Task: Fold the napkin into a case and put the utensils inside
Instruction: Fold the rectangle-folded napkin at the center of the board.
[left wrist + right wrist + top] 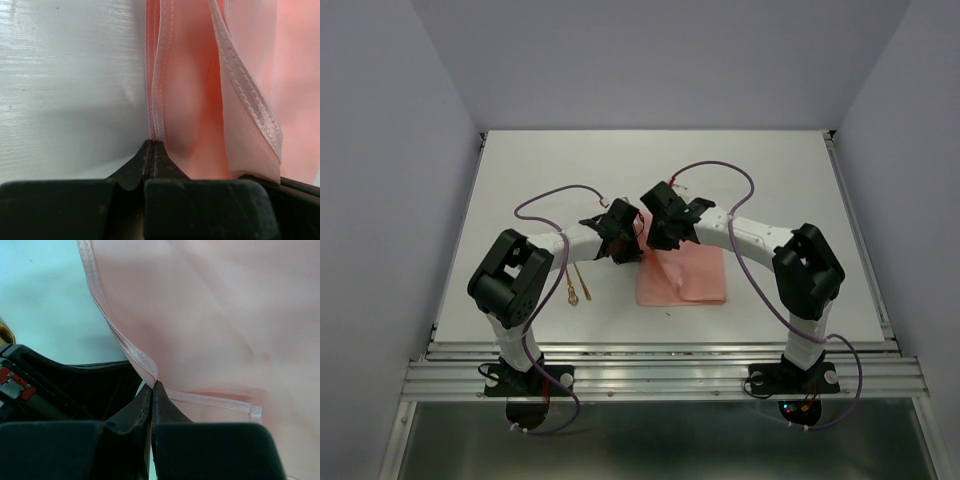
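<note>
The napkin lies on the tabletop as a partly folded rectangle, not yet a narrow case, so I judge the folding step is in hand. The left gripper is clamped on stacked hems partway along the napkin's left edge. The right gripper pinches a hem of the upper layer near the napkin's left edge. The next move calls for opening the right gripper while the left one stays still. Count: one napkin, two grippers, and two gold utensils just left of the napkin, untouched.
</note>
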Tool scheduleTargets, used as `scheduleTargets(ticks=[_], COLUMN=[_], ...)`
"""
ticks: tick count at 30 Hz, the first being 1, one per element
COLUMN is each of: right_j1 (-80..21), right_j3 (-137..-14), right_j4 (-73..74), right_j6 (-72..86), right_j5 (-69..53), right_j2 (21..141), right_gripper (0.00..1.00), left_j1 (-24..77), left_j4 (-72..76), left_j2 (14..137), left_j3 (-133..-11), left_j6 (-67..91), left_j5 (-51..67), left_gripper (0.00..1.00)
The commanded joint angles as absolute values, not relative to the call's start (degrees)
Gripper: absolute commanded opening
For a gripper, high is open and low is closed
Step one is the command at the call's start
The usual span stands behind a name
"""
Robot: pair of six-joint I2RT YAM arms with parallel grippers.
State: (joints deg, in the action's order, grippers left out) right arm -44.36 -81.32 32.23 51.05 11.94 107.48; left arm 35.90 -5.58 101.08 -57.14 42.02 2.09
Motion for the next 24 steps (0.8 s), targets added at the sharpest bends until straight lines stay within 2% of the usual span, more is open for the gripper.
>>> scheduleTargets(ticks=[1,24], right_j1=[-45.4,-46.4], right_j3=[-84.7,-85.8], right_j4=[30.8,30.5], right_j6=[51.8,53.8], right_j5=[12.7,13.4], right_j2=[106.7,111.4], right_gripper=[0.01,0.01], left_j1=[36.0,36.0], left_j4=[-8.6,-8.5], left_j2=[102.1,100.8], left_j3=[-56.8,-55.7], left_j6=[41.1,41.3], left_j5=[1.8,1.7], left_gripper=[0.00,0.00])
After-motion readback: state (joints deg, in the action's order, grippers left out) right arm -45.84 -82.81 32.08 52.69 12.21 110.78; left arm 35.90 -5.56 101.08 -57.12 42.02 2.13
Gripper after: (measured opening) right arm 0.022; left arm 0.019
